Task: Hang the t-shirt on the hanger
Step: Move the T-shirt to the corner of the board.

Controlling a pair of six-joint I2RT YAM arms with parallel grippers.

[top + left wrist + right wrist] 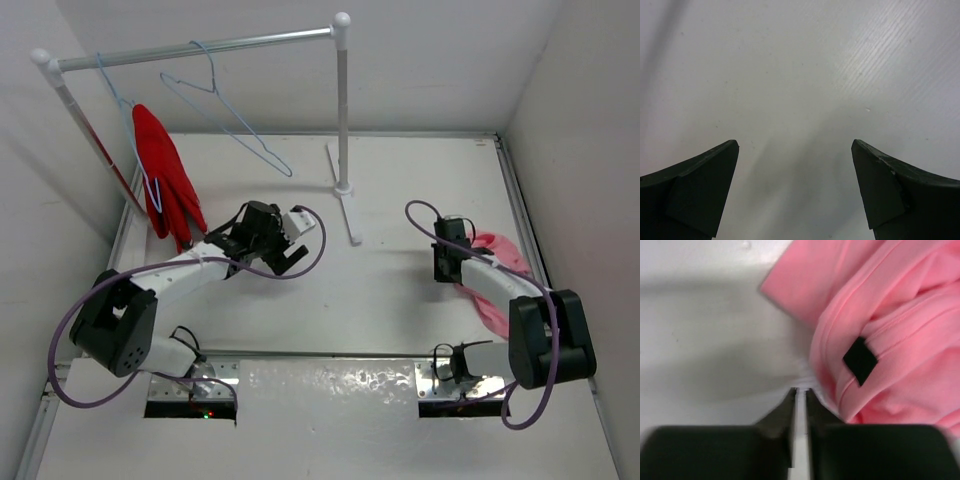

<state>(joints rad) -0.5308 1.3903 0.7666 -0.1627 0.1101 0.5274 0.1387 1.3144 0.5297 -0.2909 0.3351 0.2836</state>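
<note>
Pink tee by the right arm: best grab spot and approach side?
Pinch the raised rolled fold at the pink t-shirt edge, beside the black tag. It stands up off the table, so it can be straddled. Come in low from the bare table side, where the right end effector sits shut; open it first.

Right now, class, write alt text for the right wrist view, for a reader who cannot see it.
A crumpled pink t-shirt with a small black square patch lies on a white table; the black right gripper, nearly closed, sits at its edge.
</note>
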